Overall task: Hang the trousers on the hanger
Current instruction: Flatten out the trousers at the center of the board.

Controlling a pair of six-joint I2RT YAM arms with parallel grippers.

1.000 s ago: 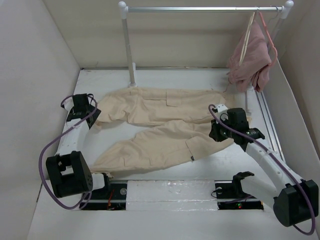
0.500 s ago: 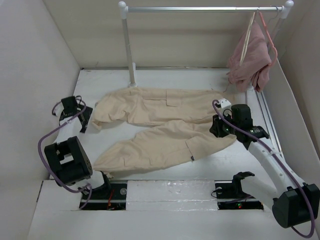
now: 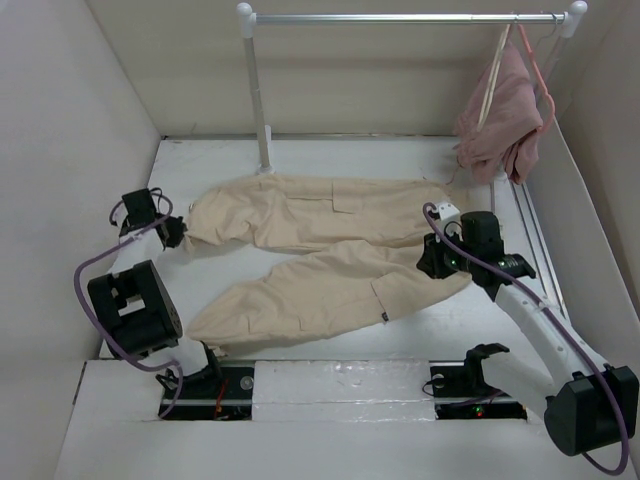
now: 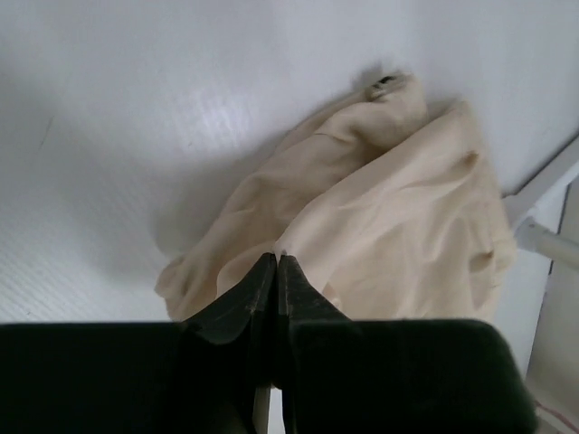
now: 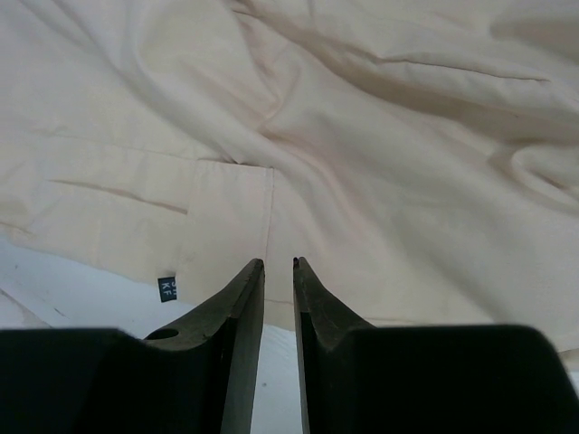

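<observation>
Left jaws: left gripper [image 4: 277,262] shut at a leg hem of the large beige cotton trousers [image 4: 389,208]; whether it pinches cloth is unclear.
Right jaws: right gripper [image 5: 279,263] narrowly parted, empty, above the cloth.
Trousers: spread flat, centre frame.
Hanger: pale cream wooden hanger [image 3: 492,85] hangs upper right, well apart.
Progress: judged barely begun; lifting and hanging remain.

One pair of trousers [image 3: 320,250], one pink garment [image 3: 498,125], one cream hanger [image 3: 490,90], one pink hanger [image 3: 541,75], one rail [image 3: 400,18], two robot arms [image 3: 135,300] [image 3: 530,320]
</observation>
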